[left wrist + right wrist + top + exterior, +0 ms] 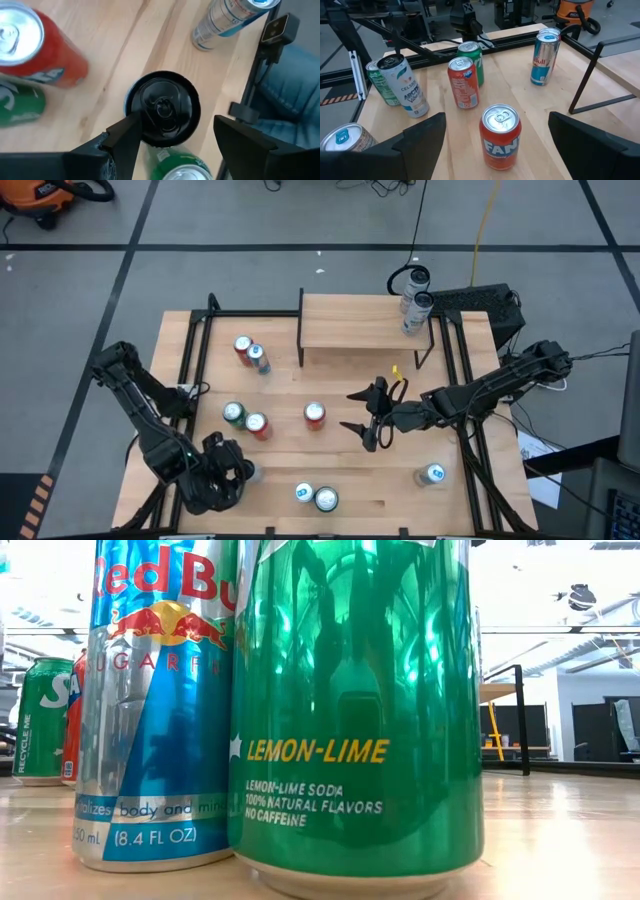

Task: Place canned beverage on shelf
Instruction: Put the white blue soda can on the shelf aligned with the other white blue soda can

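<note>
High view and wrist views: both grippers open, can not on shelf

The left gripper [215,478] hangs at the near left corner of the table [350,475]. In its wrist view the fingers stand open on both sides of an upright can with a black top [162,107]. One finger is at the rim of this can and the other is apart from it. The can stands on the table, well apart from the shelf [360,320] at the far middle. The right gripper [350,410] is over the table's middle, fingers spread wide and holding nothing. An orange can [500,135] stands just before it.
</note>
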